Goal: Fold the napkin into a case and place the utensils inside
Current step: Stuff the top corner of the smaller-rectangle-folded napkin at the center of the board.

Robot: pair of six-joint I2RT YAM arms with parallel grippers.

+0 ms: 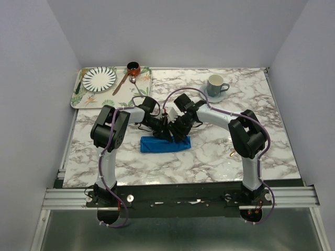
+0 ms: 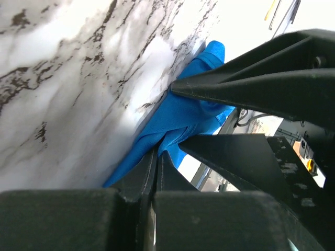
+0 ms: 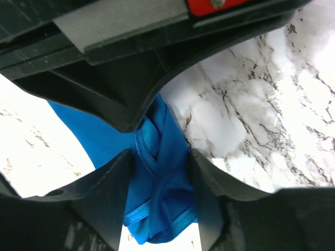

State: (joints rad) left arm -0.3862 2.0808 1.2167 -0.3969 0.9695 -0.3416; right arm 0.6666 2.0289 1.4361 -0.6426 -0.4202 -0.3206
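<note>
Near the middle of the marble worktop (image 1: 220, 157) lies the blue napkin (image 1: 157, 145), folded to a narrow strip, with both arms bent in over its far edge. The left pincer (image 2: 158, 154) is closed together, with a raised fold of the cloth nipped at its tips. The right pincer (image 3: 161, 157) stands apart, its fingers (image 3: 104, 204) on either side of a bunched, twisted end of the same cloth. To do this fold well, the left should probably hold its pinch as an anchor while the right closes on the top layers only and draws them flat, leaving a pouch mouth. A spoon shows clearly. Farther back sit a cup (image 1: 215, 85) and a tray (image 1: 107, 97).
</note>
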